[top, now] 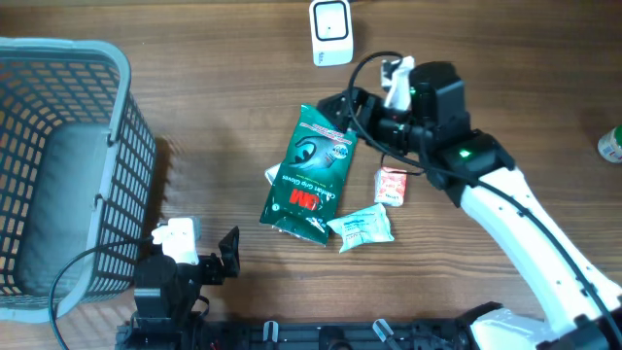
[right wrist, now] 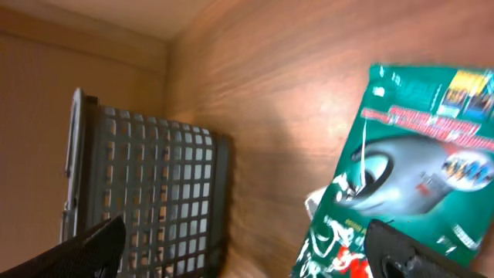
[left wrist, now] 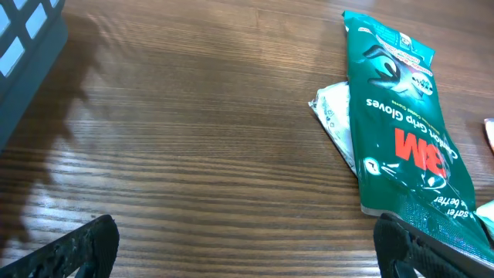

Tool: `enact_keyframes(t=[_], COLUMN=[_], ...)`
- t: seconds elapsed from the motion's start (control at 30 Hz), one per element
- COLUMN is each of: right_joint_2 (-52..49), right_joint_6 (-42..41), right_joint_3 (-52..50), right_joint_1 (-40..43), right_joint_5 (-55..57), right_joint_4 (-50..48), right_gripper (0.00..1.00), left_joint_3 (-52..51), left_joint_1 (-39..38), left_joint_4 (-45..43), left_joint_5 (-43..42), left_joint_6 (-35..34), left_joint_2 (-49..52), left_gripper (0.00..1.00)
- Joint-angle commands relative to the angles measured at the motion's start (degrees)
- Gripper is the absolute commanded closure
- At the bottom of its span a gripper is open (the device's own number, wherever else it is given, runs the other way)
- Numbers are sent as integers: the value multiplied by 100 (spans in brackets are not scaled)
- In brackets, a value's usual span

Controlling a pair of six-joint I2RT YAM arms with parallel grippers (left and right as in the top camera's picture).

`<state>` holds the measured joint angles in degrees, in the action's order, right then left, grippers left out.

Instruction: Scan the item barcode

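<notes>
Jaws spread wide on both arms: right gripper hovers over the green glove pack mid-worktop, apparently lining up a grab for it; left gripper sits at the near edge.

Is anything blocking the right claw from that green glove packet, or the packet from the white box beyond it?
Nothing visible does. The open right gripper sits at the top edge of the green glove packet, and only bare table lies between the packet and the white box, probably the scanner.
</notes>
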<state>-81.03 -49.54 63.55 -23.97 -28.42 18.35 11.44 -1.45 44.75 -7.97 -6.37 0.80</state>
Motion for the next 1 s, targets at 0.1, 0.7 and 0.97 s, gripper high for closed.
enact_keyframes(t=[0.1,0.7,0.97], right_joint_2=[-1449,-3591,-4015], right_joint_6=[-461,-450,-463], right_joint_3=[734,1600,1602], right_joint_1=[-887,-2297,-2365], right_joint_5=[313,946,1926], right_joint_4=[-90,-120,297], right_gripper=[16,51,61], left_joint_3=[-26,-26,-26], left_joint_1=[-15,-15,-15], left_joint_4=[-11,-11,-11], left_joint_5=[11,11,11], left_joint_6=[-52,-52,-52], left_joint_2=[-42,-42,-42], left_gripper=[0,0,0])
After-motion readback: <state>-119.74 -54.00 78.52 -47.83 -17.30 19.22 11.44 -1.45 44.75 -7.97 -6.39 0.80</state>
